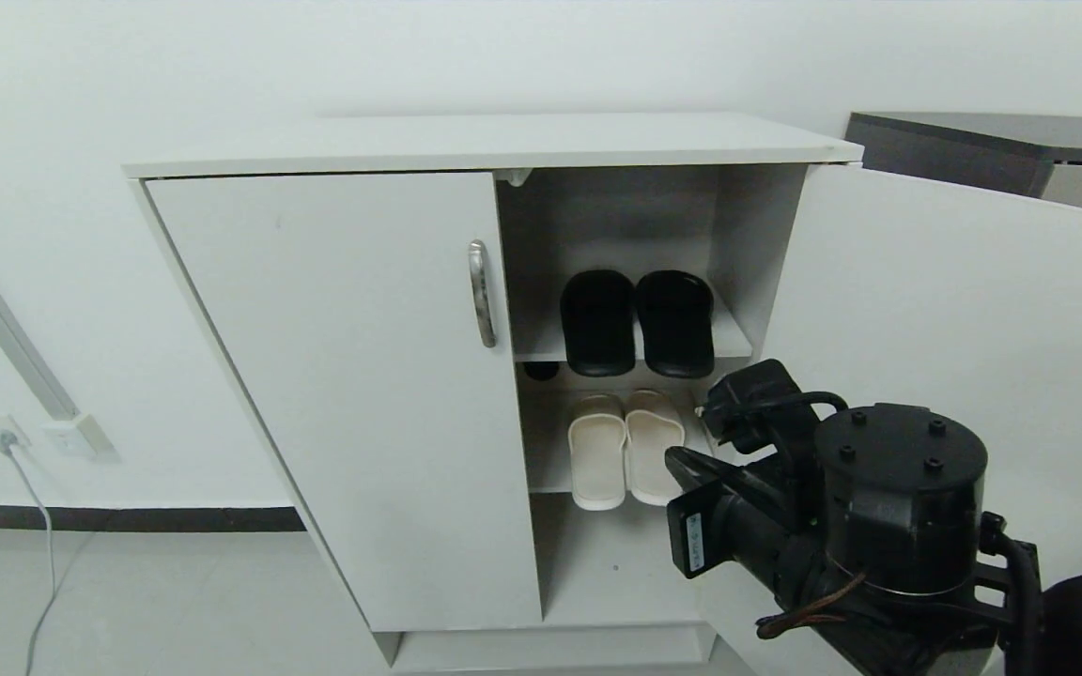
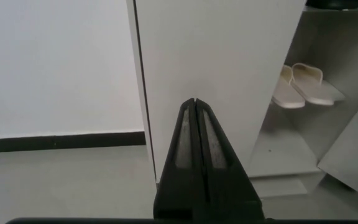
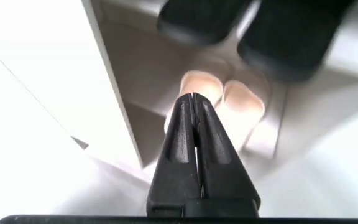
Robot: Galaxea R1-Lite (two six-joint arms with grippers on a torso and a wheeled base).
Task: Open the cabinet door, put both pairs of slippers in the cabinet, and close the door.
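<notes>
Looking at both pairs already inside the cabinet [image 1: 485,141]: black slippers [image 1: 637,322] side by side on the upper shelf, white slippers [image 1: 626,446] side by side on the shelf below.

Right door [image 1: 954,310] is swung wide open. Left door [image 1: 334,376] is closed flat, with its metal handle [image 1: 479,293] upright on the inner edge, just beside the opening. Small dark object at the back under the upper shelf, can't tell what it is.

Around: wall socket [image 1: 1,432] with a grey cable [image 1: 38,563] plugged in, low on the wall to the left. Dark baseboard [image 1: 118,517] along the floor. Dark-topped furniture [image 1: 992,141] behind the open door.

My right arm [image 1: 879,498] sits low in front of the opening, between it and the open door, overlapping the white pair's right edge in the head view. Right gripper [image 3: 193,96] points at the white pair, jaws pressed together on nothing, apart from the slippers. Left gripper [image 2: 194,101] is likewise clenched on nothing, aimed at the closed left door, apart from it.

Left wrist view catches the white pair from the side, past the left door's edge. Right wrist view looks slightly down into the cabinet: black pair's ends overhang their shelf, white pair beneath them.
</notes>
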